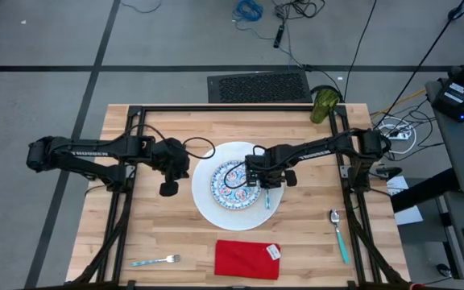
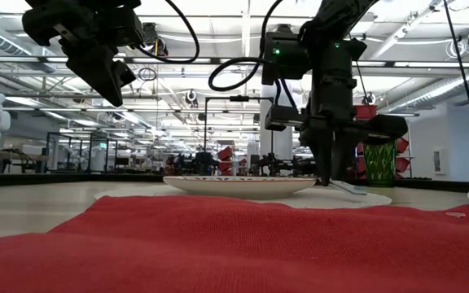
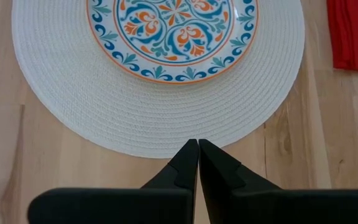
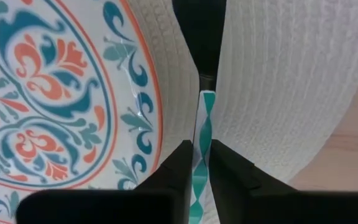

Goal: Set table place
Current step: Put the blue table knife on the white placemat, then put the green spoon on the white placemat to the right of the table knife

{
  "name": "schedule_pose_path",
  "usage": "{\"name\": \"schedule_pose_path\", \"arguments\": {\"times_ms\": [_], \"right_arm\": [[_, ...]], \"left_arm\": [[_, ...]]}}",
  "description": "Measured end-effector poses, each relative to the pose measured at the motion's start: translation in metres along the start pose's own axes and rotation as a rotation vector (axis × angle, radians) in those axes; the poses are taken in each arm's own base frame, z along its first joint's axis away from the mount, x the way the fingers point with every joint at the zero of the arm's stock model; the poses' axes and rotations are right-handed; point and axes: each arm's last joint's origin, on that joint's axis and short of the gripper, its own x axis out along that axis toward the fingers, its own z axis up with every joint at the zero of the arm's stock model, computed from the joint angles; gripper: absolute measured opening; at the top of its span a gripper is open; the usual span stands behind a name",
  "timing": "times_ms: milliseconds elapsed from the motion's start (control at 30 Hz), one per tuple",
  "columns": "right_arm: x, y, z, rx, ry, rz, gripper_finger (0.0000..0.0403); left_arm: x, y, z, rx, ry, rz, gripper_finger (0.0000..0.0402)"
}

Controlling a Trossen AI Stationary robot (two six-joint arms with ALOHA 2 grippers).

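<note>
The placemat is lying near the middle of the table [image 1: 176,234], with the small plate [image 1: 234,184] sitting on it, slightly toward the far edge.

The right gripper [image 1: 266,187] is standing low over the placemat, just beside the small plate's right rim. Its fingers [image 4: 182,163] are pinching the teal handle of a knife [image 4: 202,134]; the knife is lying on the placemat, between the small plate and the placemat's right edge.

The left gripper [image 1: 168,188] is hanging above the table just off the placemat's left edge, well clear of the surface in the low view. Its fingers [image 3: 185,163] are pressed together with nothing between them.

The napkin [image 1: 247,258] is lying flat at the near edge, just in front of the placemat. The fork [image 1: 156,261] is lying at the near edge, left of the napkin. The spoon [image 1: 339,234] is lying near the right edge, well apart from the plate. The cup [image 1: 325,104] is standing at the far right corner.
</note>
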Motion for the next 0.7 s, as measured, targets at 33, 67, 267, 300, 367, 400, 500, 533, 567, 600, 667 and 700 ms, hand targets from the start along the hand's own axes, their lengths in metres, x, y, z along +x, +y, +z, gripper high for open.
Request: {"name": "schedule_pose_path", "arguments": {"times_ms": [33,67,267,300,367,400,500,533,567,600,667,700], "right_arm": [[0.000,0.000,0.000,0.003,0.000,0.000,0.0035],[0.000,0.000,0.000,0.004,-0.002,0.000,0.0039],[0.000,0.000,0.001,0.013,-0.021,-0.002,0.0055],[0.000,0.000,0.001,0.012,-0.021,-0.002,0.0055],[0.000,0.000,0.001,0.004,-0.021,-0.003,0.0055],[0.000,0.000,0.001,0.002,-0.022,-0.003,0.0054],[0.000,0.000,0.001,0.002,-0.022,-0.003,0.0053],[-0.001,0.000,0.001,0.002,-0.023,0.001,0.0052],[-0.004,-0.001,0.000,0.006,-0.023,0.007,0.0052],[-0.008,-0.001,-0.002,0.009,-0.025,0.019,0.0052],[-0.020,-0.002,-0.007,0.009,-0.045,0.033,0.0052],[-0.028,-0.003,-0.011,0.010,-0.059,0.037,0.0052]], "left_arm": [[0.000,0.000,0.000,0.000,0.000,0.000,0.0000],[0.000,0.000,0.000,0.000,0.000,0.000,0.0000],[0.000,0.000,0.000,0.000,0.000,0.000,0.0000],[0.000,0.000,0.000,0.000,0.000,0.000,0.0000],[0.000,0.000,0.000,0.000,0.000,0.000,0.0000],[0.000,0.000,0.000,0.000,0.000,0.000,0.0000],[0.000,0.000,0.000,0.000,0.000,0.000,0.0000],[0.000,0.000,0.000,-0.001,0.001,0.000,0.0000],[0.000,0.000,0.000,-0.001,0.001,0.000,0.0000],[0.000,0.000,0.000,-0.001,0.002,0.000,0.0000],[0.000,0.000,0.000,-0.001,0.002,0.000,0.0000],[0.000,0.000,0.000,-0.001,0.003,0.000,0.0000]]}}
